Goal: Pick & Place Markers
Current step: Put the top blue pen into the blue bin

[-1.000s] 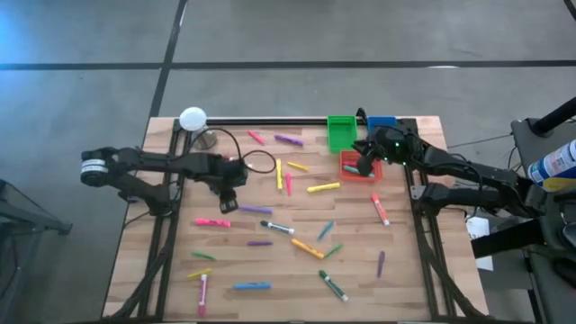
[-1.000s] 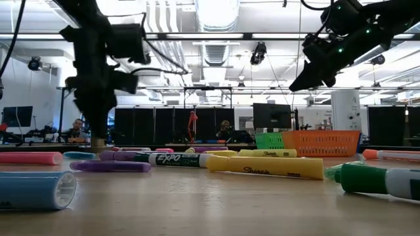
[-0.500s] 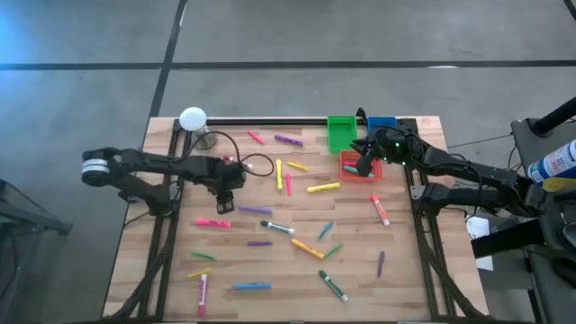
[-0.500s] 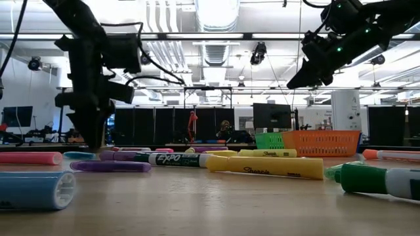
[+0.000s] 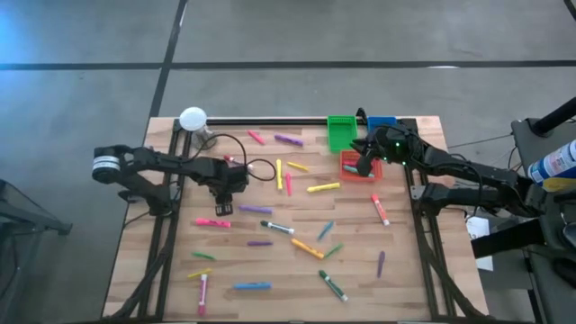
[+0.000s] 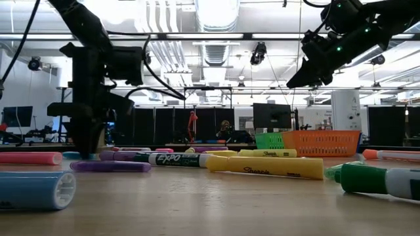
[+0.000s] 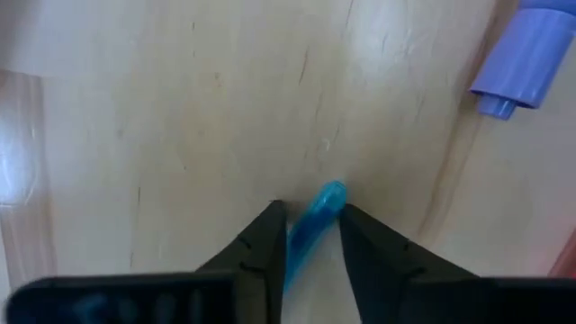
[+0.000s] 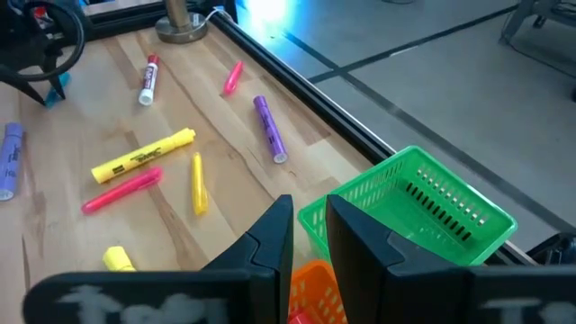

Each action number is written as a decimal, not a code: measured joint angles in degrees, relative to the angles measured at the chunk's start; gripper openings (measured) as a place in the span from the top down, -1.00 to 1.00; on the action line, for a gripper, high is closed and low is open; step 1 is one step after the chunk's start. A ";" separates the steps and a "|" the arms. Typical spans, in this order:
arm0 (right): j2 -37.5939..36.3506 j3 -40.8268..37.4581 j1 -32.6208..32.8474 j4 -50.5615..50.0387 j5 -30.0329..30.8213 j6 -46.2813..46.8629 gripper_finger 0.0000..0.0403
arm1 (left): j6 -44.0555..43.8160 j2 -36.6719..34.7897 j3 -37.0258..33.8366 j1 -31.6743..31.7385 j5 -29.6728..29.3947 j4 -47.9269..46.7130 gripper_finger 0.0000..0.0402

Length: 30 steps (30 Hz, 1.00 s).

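Several coloured markers lie scattered on the wooden table [image 5: 297,270]. My left gripper [image 5: 223,205] [image 6: 87,152] points straight down at the table's left middle, its fingertips [image 7: 311,209] on either side of a blue marker [image 7: 326,200] that lies flat on the wood. My right gripper [image 5: 364,166] [image 6: 295,82] hangs above the red bin [image 5: 358,167] at the far right. It is slightly open [image 8: 309,216] with nothing between its fingers. A green bin [image 5: 340,132] and a blue bin [image 5: 382,124] stand just behind it. My left gripper is closing on the blue marker's barrel [image 7: 313,225] between its two fingers, close to one rounded end [image 7: 331,191] that sticks out past the fingertips. The fingers come from above, pointing down, and lie across the marker. The marker rests on the table.
A purple marker [image 7: 526,49] lies close to the left gripper, a pink one [image 5: 212,222] nearer the front. A white round object [image 5: 193,118] stands at the far left corner, and a black cable loop [image 5: 258,164] lies beside the left arm. A black rail [image 5: 270,121] runs along the far edge.
My left gripper has come down from above the table until its fingertips reach the wood around the blue marker. The marker has stayed where it lay.
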 joint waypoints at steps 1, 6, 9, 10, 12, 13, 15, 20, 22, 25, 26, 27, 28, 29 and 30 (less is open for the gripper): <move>0.00 0.00 0.00 0.00 -0.01 -0.01 0.67 | -0.03 -0.16 0.03 0.02 -0.03 -0.04 0.62; 0.00 -0.09 0.00 -0.65 -0.01 -0.22 0.65 | -0.88 -0.58 1.25 0.64 -0.23 -1.29 0.86; 0.00 -0.07 0.00 -2.05 -0.01 -0.58 0.65 | -1.37 -0.39 2.57 1.20 -0.04 -2.40 0.91; 0.00 -0.07 0.00 -2.15 -0.01 -0.61 0.66 | -1.37 -0.37 3.18 1.38 -0.16 -2.26 0.91; 0.00 -0.07 0.00 -2.10 -0.01 -0.57 0.66 | -1.21 -0.64 4.79 1.55 -0.47 -1.79 0.89; 0.00 -0.12 0.00 -2.10 -0.01 -0.56 0.66 | -0.84 -0.92 5.43 1.58 -1.12 -1.78 0.88; 0.00 -0.42 0.00 -2.16 -0.02 -0.08 0.66 | 0.08 -1.26 6.64 1.50 -3.08 -1.79 0.88; 0.00 -1.06 -0.01 -2.62 -0.34 2.14 0.65 | 4.14 -2.20 9.98 0.85 -9.82 -0.55 0.88; 0.07 -1.34 0.00 -2.84 -0.43 3.45 0.65 | 7.00 -2.21 10.95 0.30 -11.75 0.20 0.88; 0.07 -1.59 -0.02 -2.66 -0.45 5.99 0.65 | 13.12 -2.21 12.04 -1.07 -15.98 3.25 0.87; 0.07 -1.66 -0.02 -2.70 -0.61 6.86 0.66 | 15.29 -2.21 12.17 -1.56 -17.61 4.72 0.87; 0.07 -1.71 -0.02 -2.86 -1.17 7.70 0.66 | 17.32 -2.21 12.33 -2.04 -18.91 6.09 0.87; 0.07 -1.76 -0.02 -2.89 -2.00 8.56 0.66 | 19.29 -2.21 12.38 -2.44 -20.05 7.80 0.87; 0.07 -1.80 -0.02 -2.90 -2.87 9.38 0.66 | 21.12 -2.21 12.38 -2.80 -20.96 9.72 0.87; 0.07 -1.84 -0.02 -2.91 -3.34 10.49 0.65 | 22.87 -2.21 12.37 -3.12 -21.60 11.71 0.87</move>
